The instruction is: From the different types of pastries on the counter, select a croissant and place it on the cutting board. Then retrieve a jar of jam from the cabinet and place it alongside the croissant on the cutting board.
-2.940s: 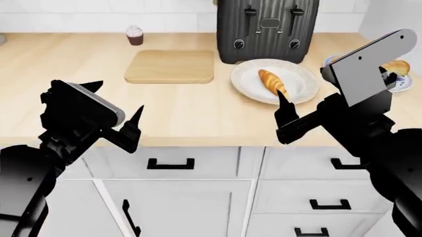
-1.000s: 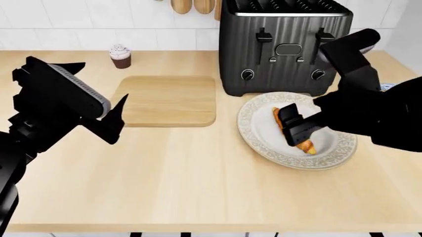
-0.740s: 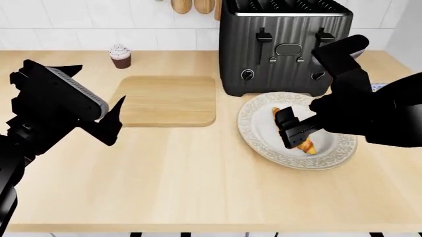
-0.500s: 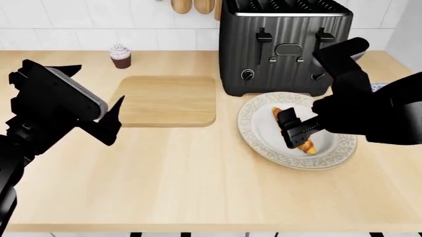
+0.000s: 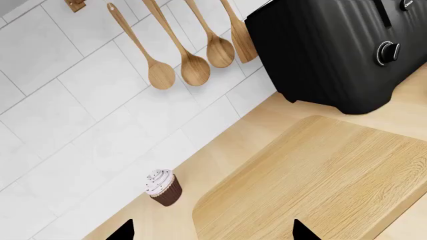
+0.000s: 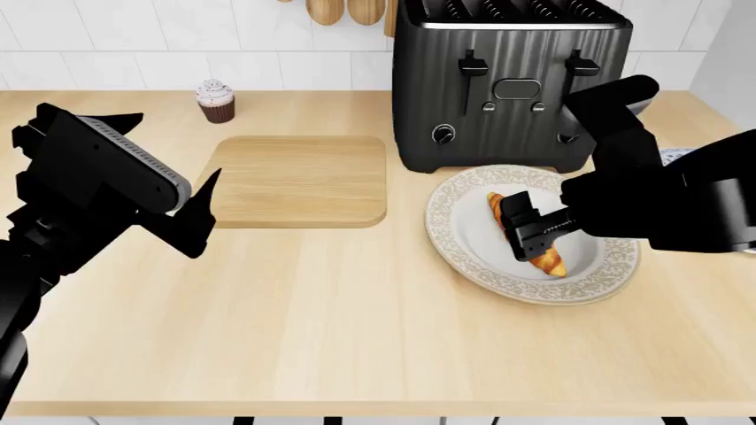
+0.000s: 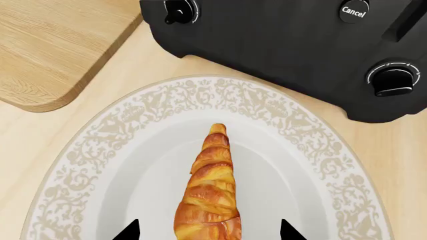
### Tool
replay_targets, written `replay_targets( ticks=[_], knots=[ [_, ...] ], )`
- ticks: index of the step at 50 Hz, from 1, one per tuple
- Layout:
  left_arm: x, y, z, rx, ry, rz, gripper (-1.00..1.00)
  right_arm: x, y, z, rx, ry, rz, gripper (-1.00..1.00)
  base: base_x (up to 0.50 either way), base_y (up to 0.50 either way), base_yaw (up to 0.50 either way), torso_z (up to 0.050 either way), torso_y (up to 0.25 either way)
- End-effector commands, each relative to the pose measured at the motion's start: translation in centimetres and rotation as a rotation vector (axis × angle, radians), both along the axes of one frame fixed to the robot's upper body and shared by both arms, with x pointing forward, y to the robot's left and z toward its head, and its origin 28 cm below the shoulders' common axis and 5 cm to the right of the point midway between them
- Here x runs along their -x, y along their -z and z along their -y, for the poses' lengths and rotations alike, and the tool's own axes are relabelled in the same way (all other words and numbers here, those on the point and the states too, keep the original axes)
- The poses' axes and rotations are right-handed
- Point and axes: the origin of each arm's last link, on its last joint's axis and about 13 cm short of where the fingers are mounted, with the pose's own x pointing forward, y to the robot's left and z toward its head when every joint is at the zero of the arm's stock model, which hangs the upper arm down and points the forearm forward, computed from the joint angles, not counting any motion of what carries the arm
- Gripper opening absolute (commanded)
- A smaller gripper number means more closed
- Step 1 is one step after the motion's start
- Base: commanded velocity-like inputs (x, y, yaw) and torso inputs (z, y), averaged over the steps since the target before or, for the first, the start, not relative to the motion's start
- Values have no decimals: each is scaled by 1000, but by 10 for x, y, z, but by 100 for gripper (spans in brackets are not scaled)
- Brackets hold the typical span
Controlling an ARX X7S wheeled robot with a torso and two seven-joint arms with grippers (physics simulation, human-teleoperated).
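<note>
Croissant lies ungrasped on the white plate between the open fingers of the right hand, cutting board bare beyond the idle, open left hand, jam unfetched.

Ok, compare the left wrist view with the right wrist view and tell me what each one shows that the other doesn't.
Only the left wrist view shows the cupcake on the counter by the tiled wall, and the wooden spoons hanging there.

Only the right wrist view shows the croissant lying on the patterned plate, with the right hand open, a fingertip on either side of it, and the toaster's Cancel button.

Both show the black toaster and part of the cutting board, which has nothing on it in the part seen.
</note>
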Motion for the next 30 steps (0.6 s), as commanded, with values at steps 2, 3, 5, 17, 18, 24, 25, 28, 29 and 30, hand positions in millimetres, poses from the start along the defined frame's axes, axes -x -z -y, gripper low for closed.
replay_targets(
  ticks=[2, 3, 5, 17, 18, 24, 25, 28, 29, 30],
  knots=[
    [-2, 1, 0, -3, -3, -2, 100, -8, 6, 1, -13, 6, -16, 100, 0, 0, 0, 0, 0],
    [-2, 1, 0, -4, -3, -2, 100, -8, 7, 1, -13, 8, -17, 100, 0, 0, 0, 0, 0],
    [-2, 0, 0, -3, -4, -2, 100, -9, 8, 2, -16, 9, -22, 100, 0, 0, 0, 0, 0],
    [-3, 1, -1, -4, -6, -4, 100, -11, 15, 0, -32, -2, -52, 100, 0, 0, 0, 0, 0],
    [-3, 1, -1, -3, -6, -4, 100, -11, 15, 0, -32, -3, -54, 100, 0, 0, 0, 0, 0],
    [-3, 1, -2, -2, -7, -3, 100, -12, 18, 0, -32, -7, -64, 100, 0, 0, 0, 0, 0],
    [-3, 1, -2, -2, -7, -3, 100, -12, 18, 0, -31, -6, -64, 100, 0, 0, 0, 0, 0],
    [-3, 1, -2, 0, -6, -3, 100, -11, 19, 0, -32, -5, -65, 100, 0, 0, 0, 0, 0],
    [-3, 2, -2, -1, -6, -4, 100, -11, 20, 0, -33, -5, -66, 100, 0, 0, 0, 0, 0],
    [-3, 2, -2, -1, -6, -5, 100, -12, 20, 1, -33, -5, -68, 100, 0, 0, 0, 0, 0]
  ],
)
